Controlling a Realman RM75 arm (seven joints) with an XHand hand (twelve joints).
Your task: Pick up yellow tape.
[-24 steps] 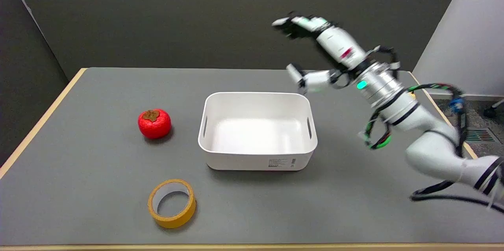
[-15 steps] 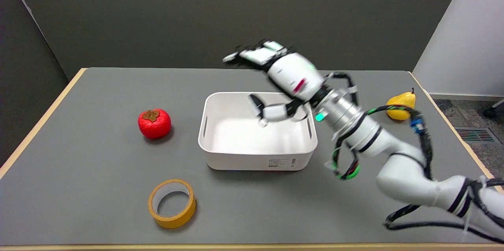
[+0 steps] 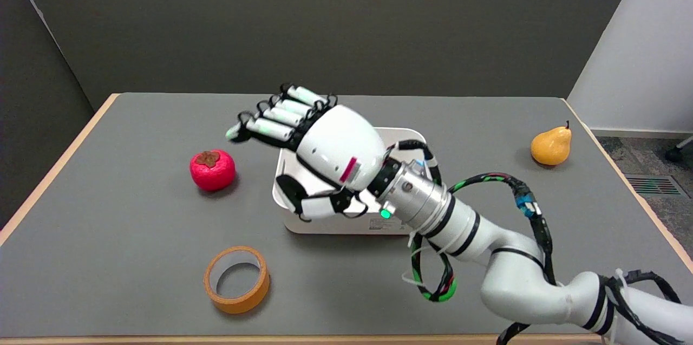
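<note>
The yellow tape [image 3: 237, 279] is a roll lying flat near the table's front edge, left of centre. My right hand [image 3: 319, 153] hovers in the air above the white bin's left half, up and to the right of the tape. Its fingers [image 3: 273, 120] stretch out toward the left and the thumb hangs below, apart from them. Nothing is in the hand. A clear gap separates it from the roll.
A white rectangular bin [image 3: 410, 137] sits mid-table, mostly hidden by my hand and wrist. A red persimmon [image 3: 212, 170] lies left of the bin. A yellow pear [image 3: 551, 144] stands at the far right. Cables loop under my forearm [image 3: 465, 223].
My right arm has swung left and toward the near side, from beyond the bin's right end to over its left half. The pear has come into view. The tape has stayed put.
</note>
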